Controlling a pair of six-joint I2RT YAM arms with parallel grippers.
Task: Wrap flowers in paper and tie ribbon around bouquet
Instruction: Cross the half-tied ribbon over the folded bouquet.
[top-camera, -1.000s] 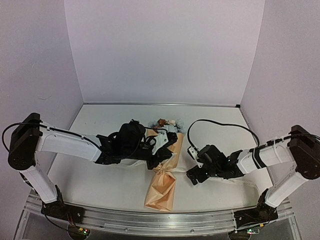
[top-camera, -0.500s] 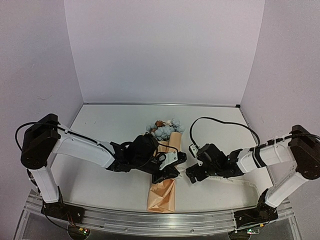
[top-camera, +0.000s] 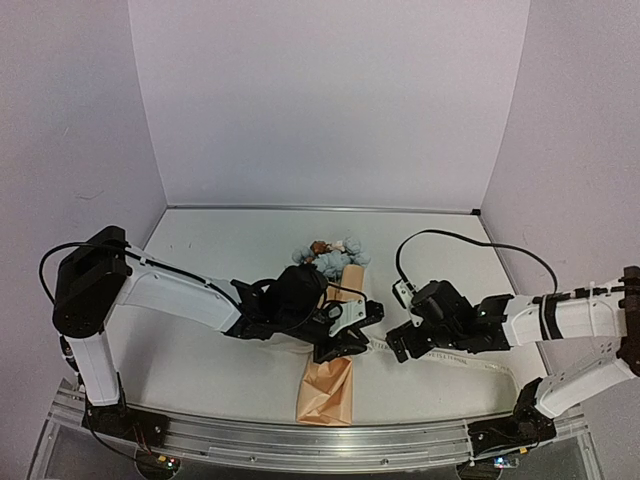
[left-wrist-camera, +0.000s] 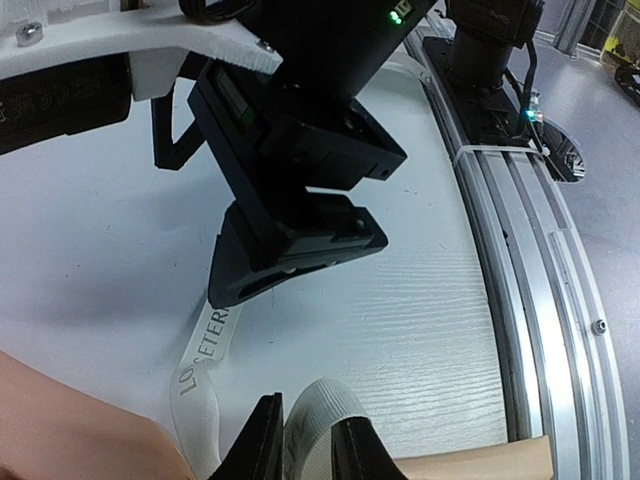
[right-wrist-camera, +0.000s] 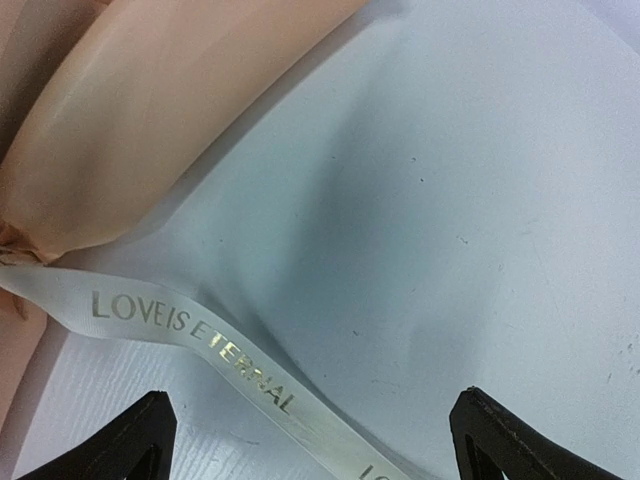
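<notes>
The bouquet (top-camera: 326, 385) lies lengthwise mid-table, a tan paper (right-wrist-camera: 180, 100) cone with the flowers (top-camera: 331, 256) at its far end. My left gripper (top-camera: 352, 335) hovers over the cone's middle. In the left wrist view its jaws (left-wrist-camera: 310, 452) stand a narrow gap apart, and a fold of the cream ribbon (left-wrist-camera: 322, 415) fills that gap. The ribbon (top-camera: 455, 360) runs right from the bouquet across the table. My right gripper (top-camera: 392, 345) is low just right of the bouquet, wide open (right-wrist-camera: 320, 450). The lettered ribbon (right-wrist-camera: 250, 375) passes between its fingertips untouched.
The metal rail (top-camera: 300, 440) lines the table's near edge, close in front of the cone's narrow end. A black cable (top-camera: 450, 238) loops above the right arm. White walls close in the back and sides. My right gripper's black body (left-wrist-camera: 290, 200) sits close to the right of the left one.
My left arm swung from the bouquet's upper left down and right over its middle, and its jaws have parted slightly. The right arm shifted a little to the right.
</notes>
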